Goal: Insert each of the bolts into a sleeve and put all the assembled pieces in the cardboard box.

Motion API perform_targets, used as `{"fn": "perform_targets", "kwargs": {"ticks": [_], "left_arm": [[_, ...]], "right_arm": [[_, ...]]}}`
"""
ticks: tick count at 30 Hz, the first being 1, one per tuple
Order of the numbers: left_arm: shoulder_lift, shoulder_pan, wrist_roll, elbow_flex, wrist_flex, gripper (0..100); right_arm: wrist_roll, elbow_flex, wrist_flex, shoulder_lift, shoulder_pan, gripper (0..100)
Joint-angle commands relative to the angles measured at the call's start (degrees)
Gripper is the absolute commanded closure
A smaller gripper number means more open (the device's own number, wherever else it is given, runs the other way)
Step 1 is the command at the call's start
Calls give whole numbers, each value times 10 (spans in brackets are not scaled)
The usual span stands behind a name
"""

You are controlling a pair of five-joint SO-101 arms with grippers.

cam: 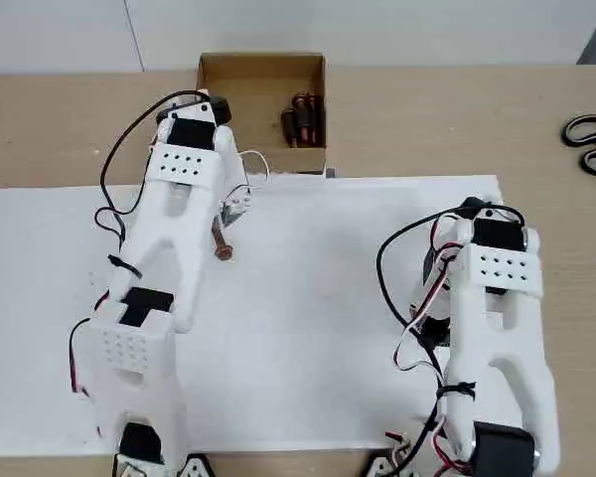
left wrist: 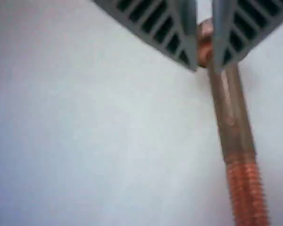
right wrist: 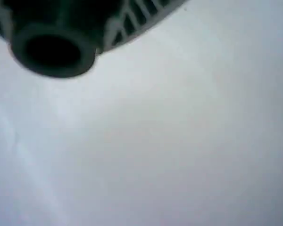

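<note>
A copper bolt (left wrist: pixel 233 136) lies on the white sheet with my left gripper (left wrist: pixel 204 59) slightly open over its head, its threaded end pointing away from the fingers. From above, this bolt (cam: pixel 222 243) is just in front of the cardboard box (cam: pixel 211 99), below the left gripper (cam: pixel 228 211). Several assembled pieces (cam: pixel 303 119) lie in the box's right corner. My right gripper (cam: pixel 432 283) sits low over the sheet at the right, shut on a dark sleeve (right wrist: pixel 52 52) whose open mouth faces the wrist camera, with grey ribbed fingers (right wrist: pixel 132 21) behind it.
A white paper sheet (cam: pixel 318 328) covers the middle of the wooden table. Black scissors (cam: pixel 591 144) lie at the far right edge. Loose cables hang beside both arms.
</note>
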Motion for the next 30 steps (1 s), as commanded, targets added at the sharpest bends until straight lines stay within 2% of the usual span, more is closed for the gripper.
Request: {"fn": "perform_targets", "kwargs": {"ticks": [1, 5, 12, 19, 27, 30], "left_arm": [[-4, -4, -1, -20, 3, 892], [-4, -4, 0, -21, 12, 836], [-2, -5, -3, -19, 11, 837], [58, -41, -4, -22, 9, 837], [97, -36, -2, -22, 11, 838], [119, -36, -1, -22, 11, 890]], "right_arm": [[5, -4, -2, -22, 7, 996], [5, -4, -2, -22, 7, 996], [5, -4, -2, -22, 7, 996], [5, -4, -2, -22, 7, 996], [5, -4, -3, -22, 7, 996], [5, -4, -3, -22, 7, 996]]}}
